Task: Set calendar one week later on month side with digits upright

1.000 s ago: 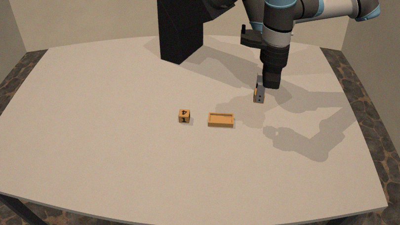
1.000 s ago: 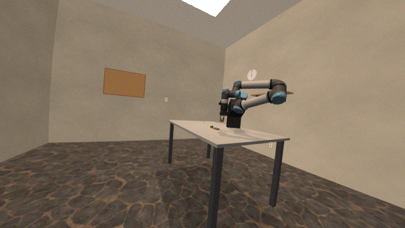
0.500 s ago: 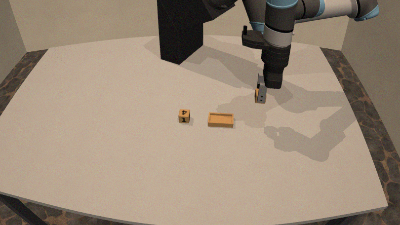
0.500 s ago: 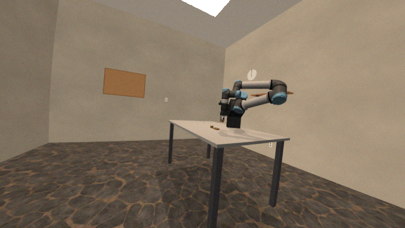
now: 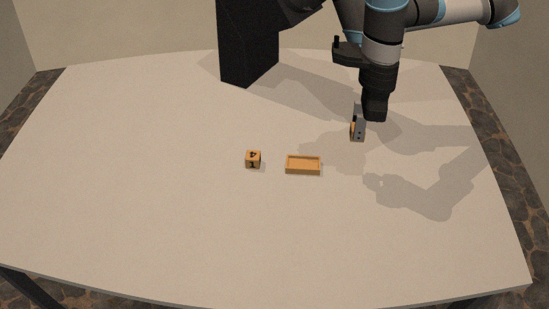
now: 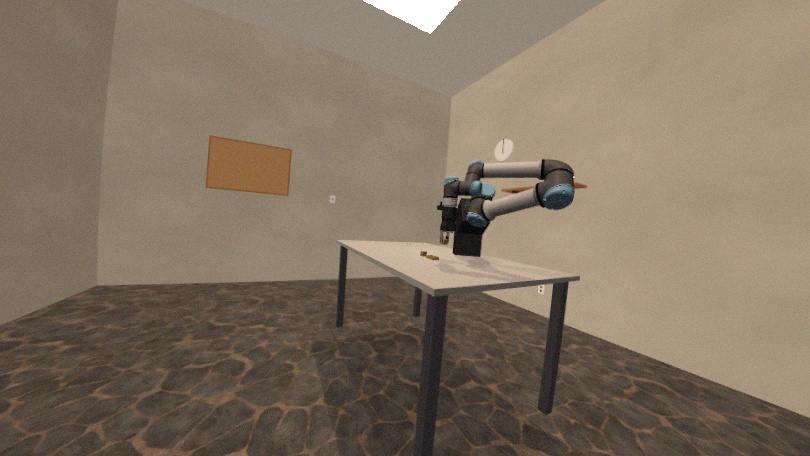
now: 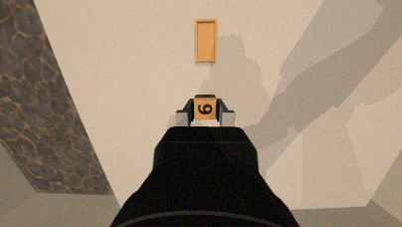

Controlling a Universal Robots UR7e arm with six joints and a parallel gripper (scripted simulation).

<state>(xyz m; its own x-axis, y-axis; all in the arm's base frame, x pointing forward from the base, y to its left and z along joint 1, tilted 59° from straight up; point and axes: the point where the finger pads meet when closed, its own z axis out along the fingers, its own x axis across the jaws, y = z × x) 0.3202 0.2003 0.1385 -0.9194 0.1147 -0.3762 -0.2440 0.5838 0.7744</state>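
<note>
My gripper [image 5: 357, 132] is shut on an orange wooden digit cube [image 7: 204, 108] and holds it above the table, behind and to the right of the tray. In the wrist view the cube's face towards the camera shows a 6. The orange tray [image 5: 302, 164] lies flat on the table and is empty; it also shows in the wrist view [image 7: 206, 40]. The other cube [image 5: 252, 158] stands on the table left of the tray, with a 1 on its front face and a 4 on top. In the exterior view the gripper [image 6: 445, 237] and the tray [image 6: 431, 257] are very small.
The arm's black base column [image 5: 245, 38] stands at the back of the table. The table's right edge and the stone floor lie to the right of the gripper. No month-name plate is visible.
</note>
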